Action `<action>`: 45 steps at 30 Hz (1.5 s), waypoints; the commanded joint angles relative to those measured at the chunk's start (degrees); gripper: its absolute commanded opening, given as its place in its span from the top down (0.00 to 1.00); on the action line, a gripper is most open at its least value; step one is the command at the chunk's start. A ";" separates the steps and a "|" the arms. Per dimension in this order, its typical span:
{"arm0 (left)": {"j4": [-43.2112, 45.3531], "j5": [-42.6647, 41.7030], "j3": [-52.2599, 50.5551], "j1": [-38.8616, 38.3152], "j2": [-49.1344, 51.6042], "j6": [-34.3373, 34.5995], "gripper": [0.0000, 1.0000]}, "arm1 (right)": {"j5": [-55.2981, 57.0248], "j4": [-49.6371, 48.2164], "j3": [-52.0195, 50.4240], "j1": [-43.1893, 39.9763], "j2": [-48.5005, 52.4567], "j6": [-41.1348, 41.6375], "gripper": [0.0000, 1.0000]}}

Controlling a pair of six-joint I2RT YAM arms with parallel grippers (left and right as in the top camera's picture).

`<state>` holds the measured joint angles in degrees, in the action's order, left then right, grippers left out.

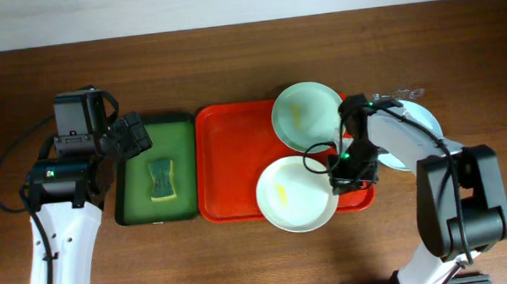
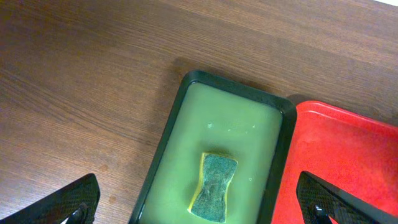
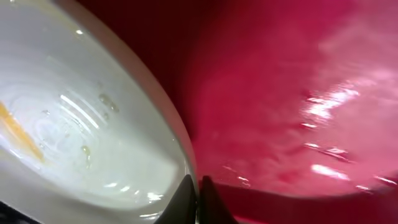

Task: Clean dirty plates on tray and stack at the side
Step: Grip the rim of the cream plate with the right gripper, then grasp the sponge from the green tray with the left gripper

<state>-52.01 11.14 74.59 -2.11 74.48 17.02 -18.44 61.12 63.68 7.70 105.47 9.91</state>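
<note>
- Right hand (image 1: 346,170) sits at the right edge of the front plate (image 1: 295,196); in the wrist view its two fingers (image 3: 184,198) are pinched almost together on the plate's rim
- That wrist view is very close and blurry: only part of the plate, a yellow smear (image 3: 18,134) on it, and glossy red tray floor can be made out
- Third plate (image 1: 422,117) lies on the tabletop (image 1: 232,65) just right of the red tray (image 1: 228,161); the right arm covers most of it, so its centre cannot be seen
- Front plate hangs over the tray's near rim; back plate (image 1: 307,116) hangs over the far rim and has a faint yellow mark
- The two plates on the tray sit close together; whether they touch is hidden by the arm's cable
- Right arm rises from the lower right, folds back, and reaches left with the wrist bent down to the tray
- Left hand (image 1: 131,135) hovers over the far left corner of the green tray (image 1: 180,154), fingers (image 2: 71,200) spread wide, holding nothing; only the fingertips show in its wrist view
- A sponge (image 1: 162,180) lies in the green tray
</note>
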 commanded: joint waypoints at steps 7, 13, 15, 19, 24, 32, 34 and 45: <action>0.09 -0.17 0.46 0.00 -0.17 0.31 0.01 | -1.95 -16.02 -0.55 12.94 -0.59 27.08 0.96; 0.09 -0.17 0.48 0.00 -0.17 0.31 0.01 | 4.39 -18.12 -0.55 13.73 -0.59 26.97 0.79; 0.09 -0.15 0.48 0.00 -0.17 0.31 0.01 | 8.90 -18.25 -0.55 13.73 -0.52 26.95 0.80; 0.09 -0.17 0.46 0.00 -0.17 0.31 0.01 | 8.39 -18.40 -0.55 14.49 -0.48 26.77 0.96; 0.09 -0.17 0.46 0.00 -0.17 0.31 0.01 | 11.61 -18.56 -0.52 17.00 -0.48 26.08 0.56; 0.09 -0.17 0.48 0.00 -0.17 0.31 0.01 | 14.03 -20.70 -0.50 16.98 -0.48 20.33 0.53; 0.09 -0.17 0.46 0.00 -0.17 0.33 0.01 | 14.01 -20.68 -0.50 16.98 -0.48 20.33 0.53; -14.10 -12.66 -6.88 -3.45 0.90 -0.50 0.11 | 14.12 -18.93 -0.52 16.98 -0.48 18.78 0.53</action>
<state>-65.91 0.05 72.34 -3.51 74.59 16.99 -5.39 42.04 63.31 24.49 105.45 29.34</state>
